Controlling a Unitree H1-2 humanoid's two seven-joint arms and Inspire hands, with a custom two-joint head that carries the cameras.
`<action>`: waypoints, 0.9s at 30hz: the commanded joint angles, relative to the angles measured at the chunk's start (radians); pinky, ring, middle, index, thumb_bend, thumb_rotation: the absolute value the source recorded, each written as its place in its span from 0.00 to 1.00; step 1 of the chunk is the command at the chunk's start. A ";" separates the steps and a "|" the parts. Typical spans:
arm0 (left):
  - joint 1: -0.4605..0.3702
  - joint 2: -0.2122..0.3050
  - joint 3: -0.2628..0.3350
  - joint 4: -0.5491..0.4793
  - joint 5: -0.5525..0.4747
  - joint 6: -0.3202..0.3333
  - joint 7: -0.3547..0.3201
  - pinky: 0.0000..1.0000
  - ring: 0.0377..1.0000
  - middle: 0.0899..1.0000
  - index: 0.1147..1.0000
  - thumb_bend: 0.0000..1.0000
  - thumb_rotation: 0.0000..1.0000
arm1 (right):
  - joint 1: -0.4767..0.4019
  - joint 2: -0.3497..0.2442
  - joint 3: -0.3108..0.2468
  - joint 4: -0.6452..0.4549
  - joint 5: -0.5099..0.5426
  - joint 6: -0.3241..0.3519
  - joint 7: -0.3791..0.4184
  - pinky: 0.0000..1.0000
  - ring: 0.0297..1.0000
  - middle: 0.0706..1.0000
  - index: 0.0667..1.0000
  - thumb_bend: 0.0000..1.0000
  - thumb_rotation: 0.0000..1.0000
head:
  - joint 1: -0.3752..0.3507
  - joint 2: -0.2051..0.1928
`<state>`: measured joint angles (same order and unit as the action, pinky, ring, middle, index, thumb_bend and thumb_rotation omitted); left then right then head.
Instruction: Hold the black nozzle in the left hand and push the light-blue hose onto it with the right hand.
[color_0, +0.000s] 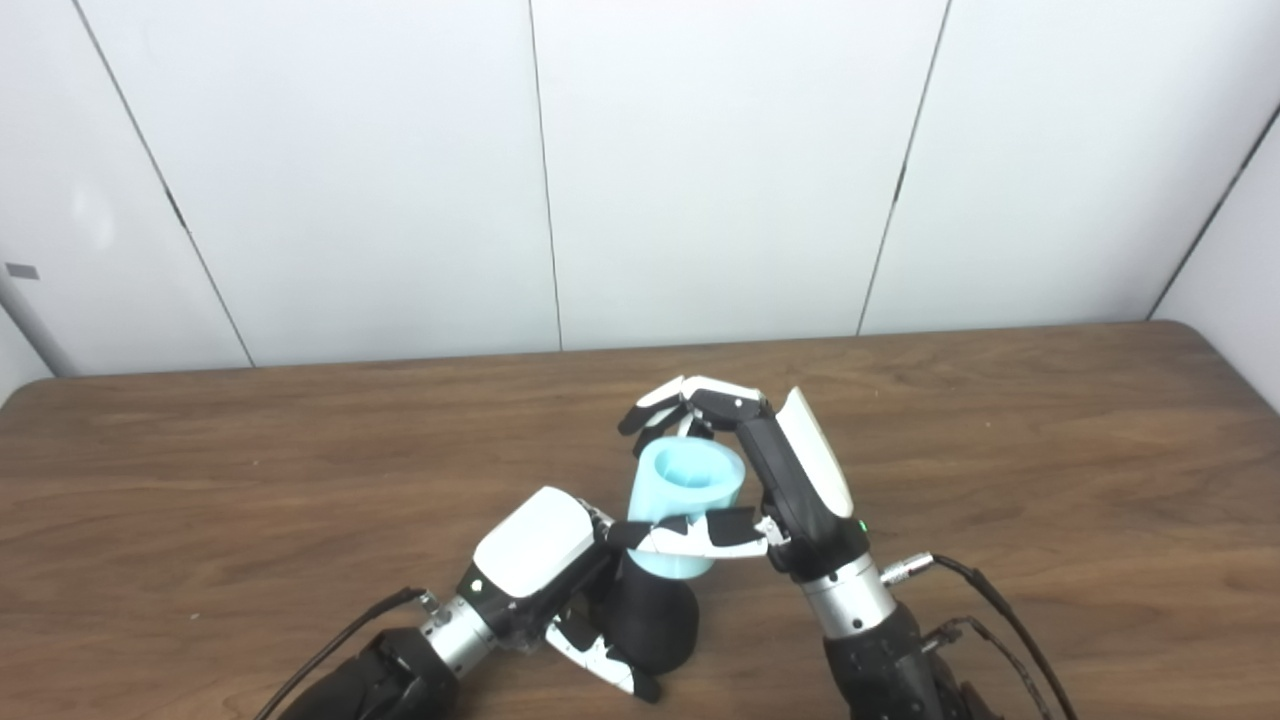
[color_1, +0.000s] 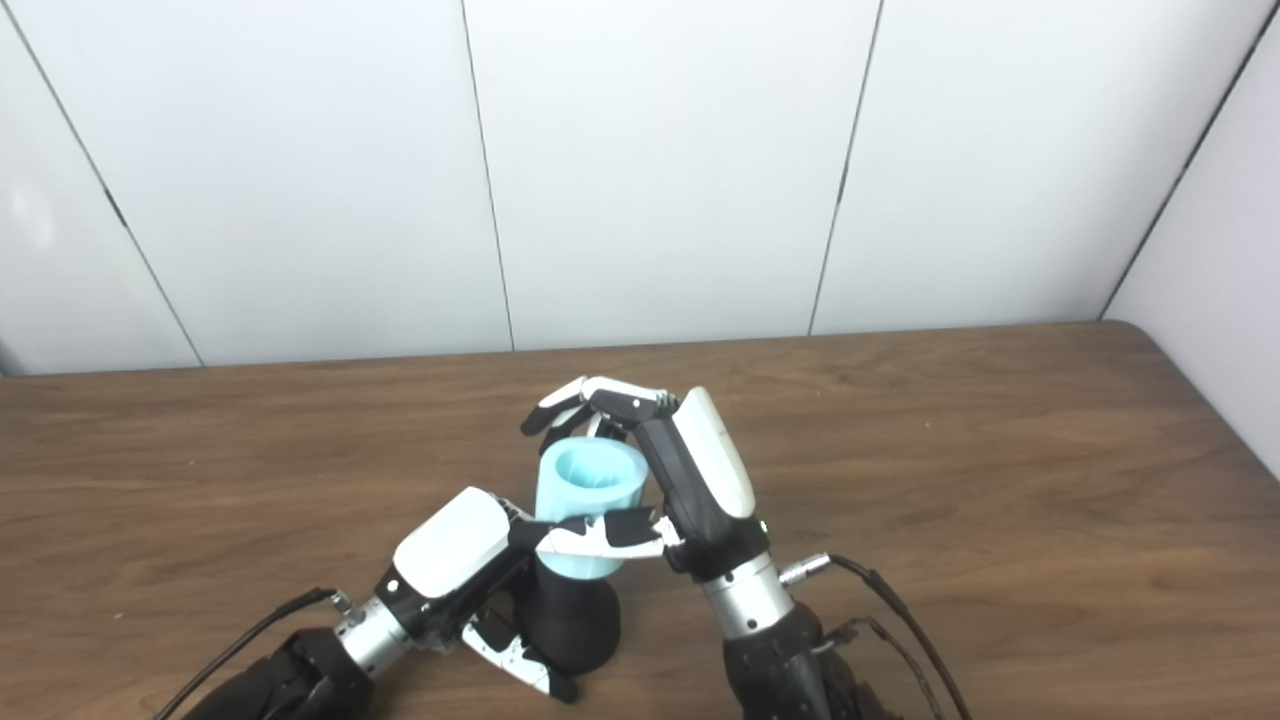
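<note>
The black nozzle (color_0: 655, 620) stands upright near the table's front edge, and my left hand (color_0: 540, 570) is wrapped around its lower left side. The light-blue hose (color_0: 683, 500), a short open-topped tube, sits on top of the nozzle, its open end facing up. My right hand (color_0: 770, 480) is shut on the hose, thumb across its front and fingers curled over its far rim. Both show in the right eye view too: the nozzle (color_1: 570, 620) and the hose (color_1: 592, 495). The joint between hose and nozzle is partly hidden by the thumb.
The wooden table (color_0: 1000, 480) stretches to both sides and behind the hands. White wall panels stand behind it. Black cables (color_0: 990, 600) trail from my right wrist at the front right, and one from my left wrist (color_0: 340, 640).
</note>
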<state>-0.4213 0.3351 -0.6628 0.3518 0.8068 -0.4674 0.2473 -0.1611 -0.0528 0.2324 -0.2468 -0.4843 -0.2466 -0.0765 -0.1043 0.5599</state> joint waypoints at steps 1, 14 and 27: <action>0.129 -0.053 -0.059 0.080 -0.013 -0.002 0.015 0.07 0.09 0.12 0.42 0.52 0.04 | -0.009 0.005 -0.001 -0.021 0.008 -0.004 0.017 0.09 0.14 0.39 0.51 0.51 0.00 | 0.000 0.002; 0.130 -0.057 -0.057 0.080 -0.005 -0.002 0.009 0.06 0.08 0.10 0.42 0.52 0.04 | -0.013 0.014 0.006 0.010 -0.004 -0.054 -0.008 0.13 0.19 0.41 0.50 0.52 0.00 | 0.004 -0.002; 0.132 -0.059 -0.052 0.081 -0.013 -0.002 0.000 0.07 0.08 0.10 0.42 0.52 0.04 | -0.031 -0.014 0.042 0.081 -0.229 -0.221 -0.146 0.35 0.45 0.45 0.44 0.52 0.00 | 0.004 -0.001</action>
<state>-0.4201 0.3318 -0.6588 0.3521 0.8103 -0.4668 0.2453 -0.1660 -0.0551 0.2638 -0.1755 -0.6764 -0.4441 -0.2016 -0.0997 0.5584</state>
